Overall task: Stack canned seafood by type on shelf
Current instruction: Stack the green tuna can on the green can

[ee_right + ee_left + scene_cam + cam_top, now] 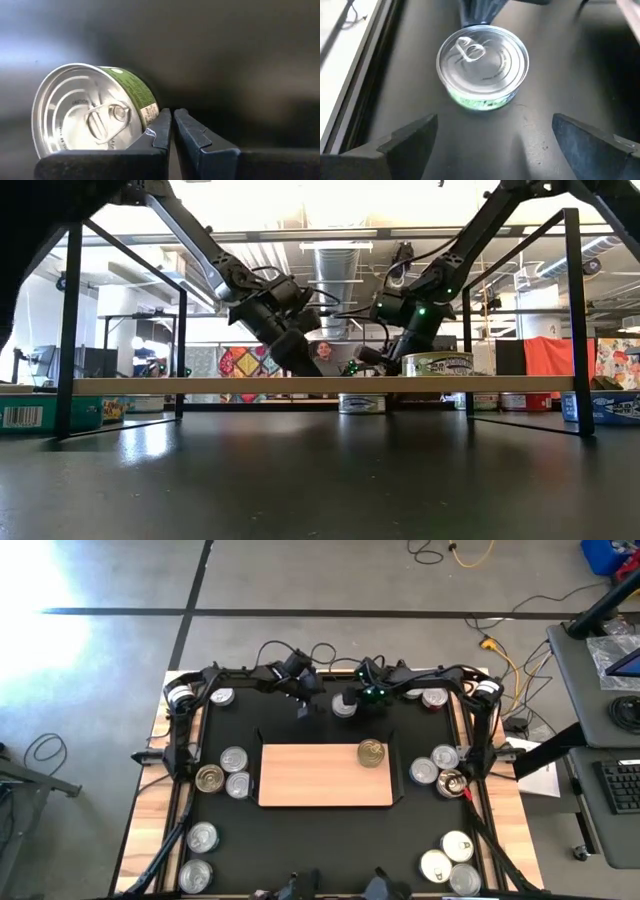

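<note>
Black matting [330, 840] covers the bench, with a workshop room and its ceiling ducts showing beyond.

The left gripper [492, 137] hangs over a silver-topped, green-sided can [482, 72] with its fingers [405, 137] spread wide and empty; the can lies ahead of them, roughly centred on the gap. The right gripper [172, 125] has its fingers pressed together with nothing between them, and their tips sit against the side of that same green can [92, 112], just beside its rim.

The likely trouble: the shut right fingers could nudge or tip the can as the left fingers descend, so the left fingers close on a shifted can or clip its rim. The two arms are also close together behind the shelf [325, 785], so they might collide. A tilted grip could drop the can on its edge.

As for what holds what: the shelf carries a single gold-topped can [371, 752] near its right back corner. All the other cans stand loose on the mat well apart from either set of fingers, in a left group [222, 772], a right group [437, 766] and near-corner clusters [448, 862], and near the back corners.
</note>
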You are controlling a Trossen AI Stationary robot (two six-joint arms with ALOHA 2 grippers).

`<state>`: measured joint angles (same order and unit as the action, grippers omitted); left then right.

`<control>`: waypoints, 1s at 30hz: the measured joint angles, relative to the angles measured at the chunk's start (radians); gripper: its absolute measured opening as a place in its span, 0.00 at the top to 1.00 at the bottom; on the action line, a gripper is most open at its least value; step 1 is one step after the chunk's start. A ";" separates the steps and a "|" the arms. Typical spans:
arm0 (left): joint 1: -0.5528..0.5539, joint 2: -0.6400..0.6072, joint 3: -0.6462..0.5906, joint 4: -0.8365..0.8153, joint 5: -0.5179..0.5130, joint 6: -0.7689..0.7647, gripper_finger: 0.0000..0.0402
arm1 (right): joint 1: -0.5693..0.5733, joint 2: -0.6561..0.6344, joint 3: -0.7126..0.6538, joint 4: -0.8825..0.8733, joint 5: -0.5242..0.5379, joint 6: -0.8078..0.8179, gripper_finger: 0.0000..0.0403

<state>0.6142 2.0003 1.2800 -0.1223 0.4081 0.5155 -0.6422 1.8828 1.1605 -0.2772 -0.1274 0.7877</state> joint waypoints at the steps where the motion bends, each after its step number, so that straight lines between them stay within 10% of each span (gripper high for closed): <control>1: -0.012 0.000 -0.001 -0.002 -0.020 0.017 0.06 | 0.004 0.000 0.004 0.004 -0.001 -0.005 0.97; 30: -0.019 -0.183 -0.254 0.054 -0.111 -0.071 0.06 | 0.135 0.014 0.046 0.056 -0.007 -0.160 0.97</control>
<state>0.5948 1.8171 1.0258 -0.0682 0.2973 0.4448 -0.5075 1.8969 1.2068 -0.2216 -0.1345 0.6273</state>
